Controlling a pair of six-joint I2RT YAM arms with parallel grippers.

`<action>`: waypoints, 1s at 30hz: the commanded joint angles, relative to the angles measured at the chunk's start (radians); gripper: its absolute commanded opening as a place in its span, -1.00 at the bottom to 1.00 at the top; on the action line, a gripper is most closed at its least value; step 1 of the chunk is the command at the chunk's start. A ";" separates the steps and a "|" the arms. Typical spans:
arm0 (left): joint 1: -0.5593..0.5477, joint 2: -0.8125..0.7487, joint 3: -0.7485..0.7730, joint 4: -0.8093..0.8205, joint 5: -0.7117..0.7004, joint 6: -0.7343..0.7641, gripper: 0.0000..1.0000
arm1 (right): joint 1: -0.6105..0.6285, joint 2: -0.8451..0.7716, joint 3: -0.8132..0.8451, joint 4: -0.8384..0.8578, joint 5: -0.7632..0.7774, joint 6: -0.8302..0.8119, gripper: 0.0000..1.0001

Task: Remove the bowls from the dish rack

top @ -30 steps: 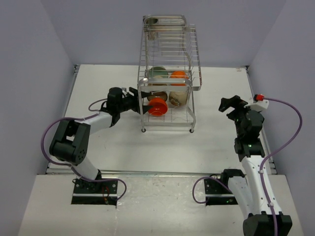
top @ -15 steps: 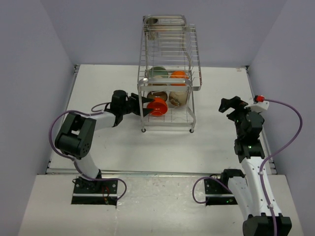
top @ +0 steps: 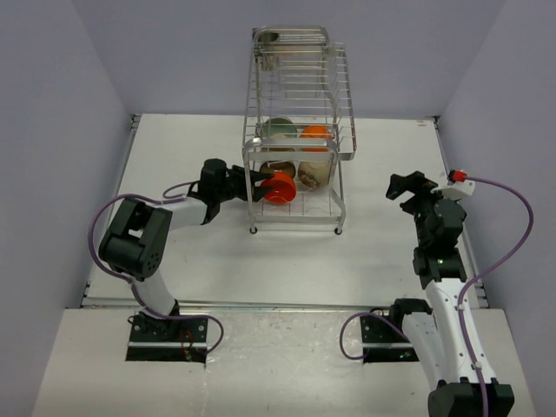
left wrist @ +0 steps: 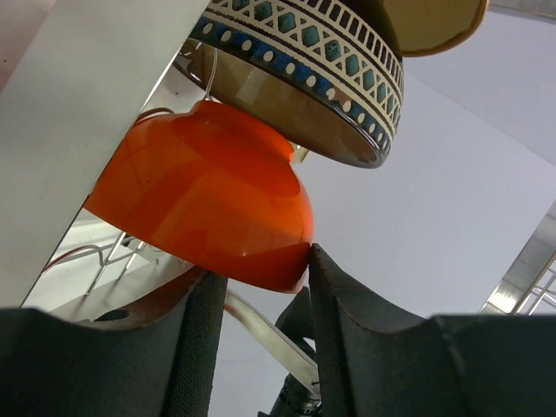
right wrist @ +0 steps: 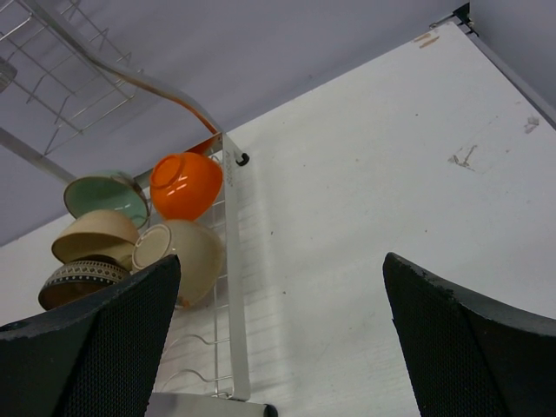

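Observation:
The dish rack point(top: 295, 87) of silver wire stands at the table's far middle. On its lower tier a bright orange bowl point(top: 280, 187) stands on edge at the left side, and my left gripper point(top: 261, 182) reaches in from the left. In the left wrist view both fingertips point(left wrist: 323, 287) are closing around that orange bowl's point(left wrist: 208, 200) lower rim. A patterned brown bowl point(left wrist: 304, 78) sits just behind it. A mint green bowl point(top: 280, 128), a second orange bowl point(top: 316, 133) and a cream bowl point(top: 314, 171) are also in the rack. My right gripper point(top: 408, 187) hangs wide open to the rack's right, holding nothing.
The white table point(top: 391, 156) is walled at the left, back and right. The right wrist view shows the rack's corner post point(right wrist: 233, 287) with the bowls point(right wrist: 185, 184) stacked behind it. A purple cable point(top: 512, 234) loops beside the right arm.
My left gripper has lowered slightly at the rack and its fingers have narrowed onto the orange bowl's rim. The right arm has stayed still.

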 commanded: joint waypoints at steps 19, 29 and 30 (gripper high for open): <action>-0.021 0.009 -0.004 0.107 -0.044 -0.037 -1.00 | 0.002 0.001 -0.006 0.049 -0.017 -0.010 0.98; -0.006 0.003 -0.019 0.274 0.049 0.012 -1.00 | 0.002 0.006 -0.011 0.054 -0.020 -0.008 0.98; -0.004 0.000 -0.019 0.279 0.053 0.018 -1.00 | 0.002 0.006 -0.009 0.055 -0.022 -0.008 0.98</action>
